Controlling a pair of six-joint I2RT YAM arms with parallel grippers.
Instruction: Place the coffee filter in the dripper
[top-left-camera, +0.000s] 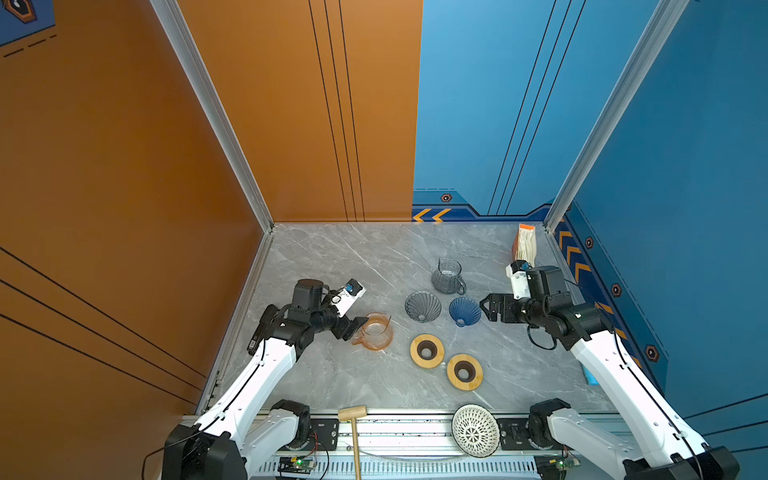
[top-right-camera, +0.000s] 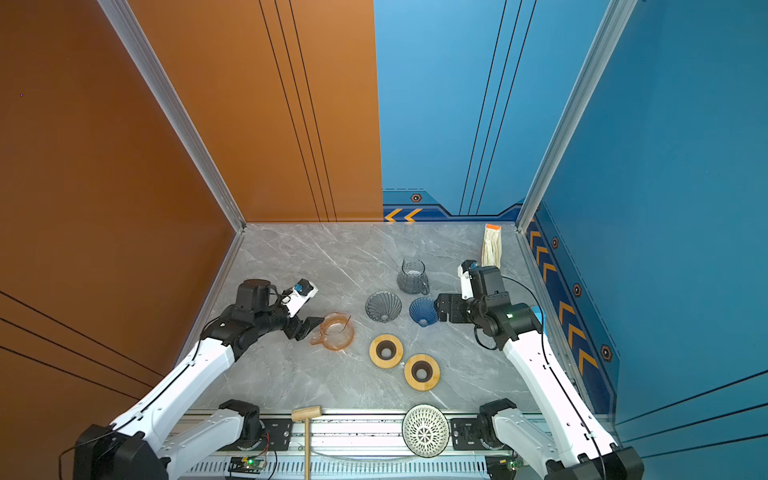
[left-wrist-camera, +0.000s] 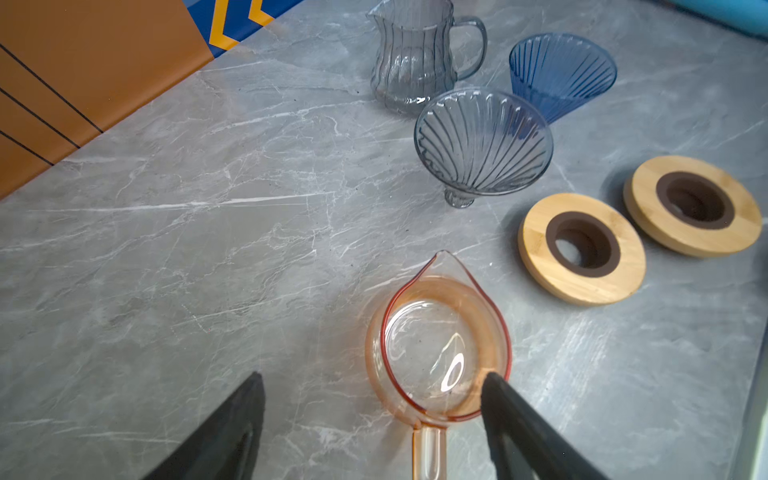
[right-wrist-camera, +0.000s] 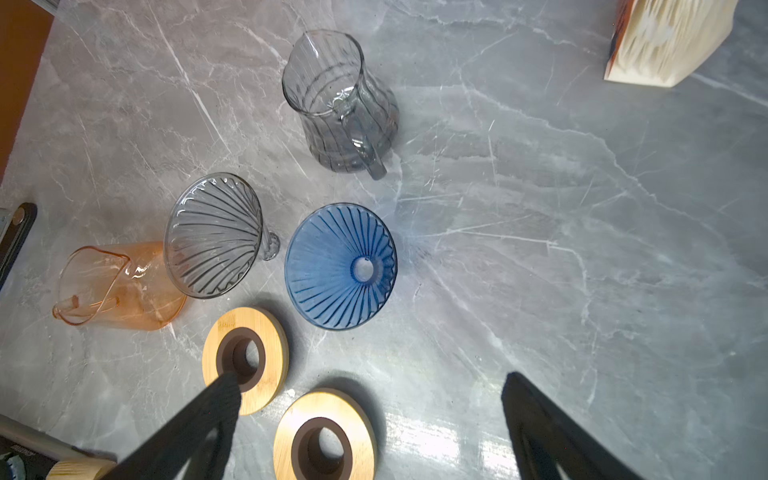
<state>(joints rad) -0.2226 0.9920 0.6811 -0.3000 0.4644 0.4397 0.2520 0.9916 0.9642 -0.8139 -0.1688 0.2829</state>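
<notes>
Showing a grey marble table with two arms reaching in from the near edge. Locates the coffee filter pack, cream papers under an orange header, upright in the far right corner in both top views, well apart from every finger.

Sets the right gripper in front of that pack and turned away from it, with fingers spread wide and holding nothing, tips just beside the blue dripper. Repeats this in the right wrist view: black fingers far apart, blue dripper ahead of the tips with its mouth toward the lens, filter pack off at the frame's corner, nowhere near the tips.

Puts the left gripper at the orange glass pitcher, again with fingers apart. Shows, in the left wrist view, one fingertip overlapping the pitcher's rim; cannot tell whether touching, with nothing clamped.

Places the grey dripper between orange pitcher and blue dripper, tilted on the table, with a grey glass pitcher behind and two wooden rings in front.
</notes>
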